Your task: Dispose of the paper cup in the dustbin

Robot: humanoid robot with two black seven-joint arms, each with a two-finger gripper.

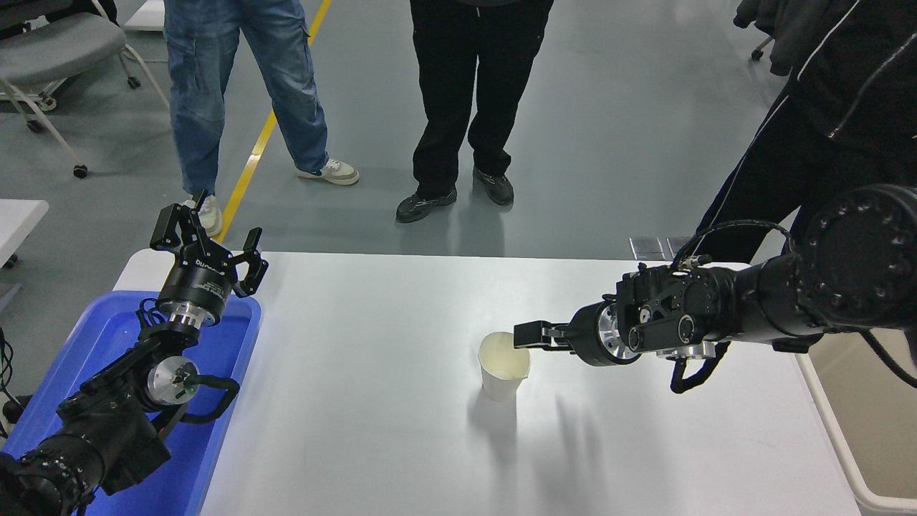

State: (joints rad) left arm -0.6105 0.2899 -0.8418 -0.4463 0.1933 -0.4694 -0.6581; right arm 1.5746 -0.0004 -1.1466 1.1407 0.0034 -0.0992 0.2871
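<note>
The paper cup (503, 367) is small and white with a cream inside. It stands upright near the middle of the white table (372, 401), with its shadow right below it. My right gripper (525, 335) reaches in from the right and is open at the cup's right rim, one finger tip over the inside of the rim. The beige dustbin (831, 430) is at the table's right edge, below my right arm; only its rim and part of its inner wall show. My left gripper (211, 235) is open and parked above the table at the left.
A bright blue plastic bin (107, 337) sits at the table's left end under my left arm. Two people stand on the floor beyond the far edge, and a third in black clothes stands at the upper right. A grey chair (50, 50) is at the far left.
</note>
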